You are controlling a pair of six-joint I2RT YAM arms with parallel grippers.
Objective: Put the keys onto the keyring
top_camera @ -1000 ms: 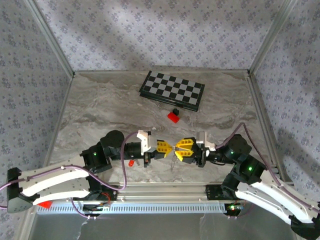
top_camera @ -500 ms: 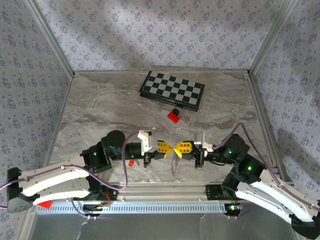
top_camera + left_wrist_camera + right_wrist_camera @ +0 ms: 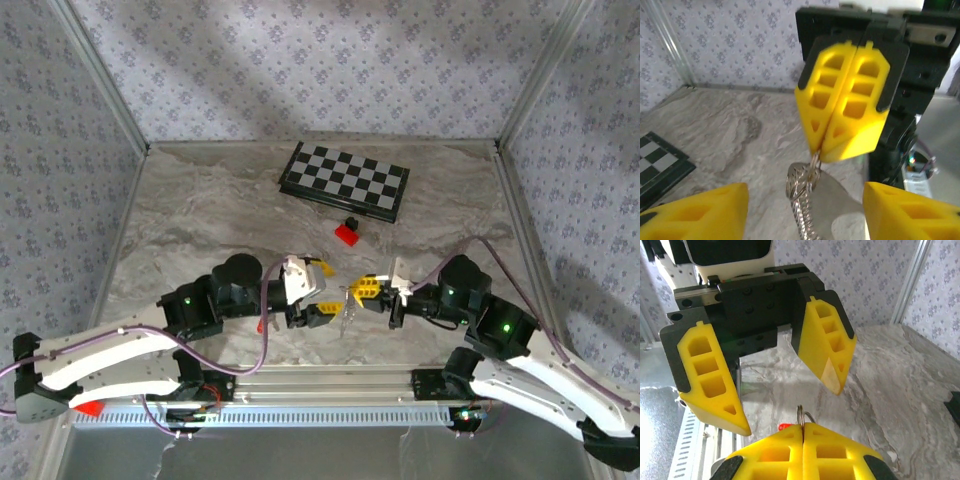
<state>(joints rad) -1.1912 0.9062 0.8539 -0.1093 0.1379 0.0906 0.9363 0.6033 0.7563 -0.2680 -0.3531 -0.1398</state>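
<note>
Above veined marble table (image 3: 200, 215) hangs beaded silvery keyring (image 3: 801, 200).

The top camera sits above and behind the arms, well back, looking down and forward across the table (image 3: 190, 215) to the chessboard (image 3: 343, 181) near the far wall. The left wrist camera looks out along the left gripper (image 3: 333, 289), straight at the right gripper (image 3: 355, 291) from very near. The right wrist camera faces the opposite way, just as close, with the left gripper's spread fingers before it. Both wrist views share the keyring (image 3: 801, 184), pinched at the right gripper's tips. The top view takes in both grippers, tip to tip by the near edge.
</note>
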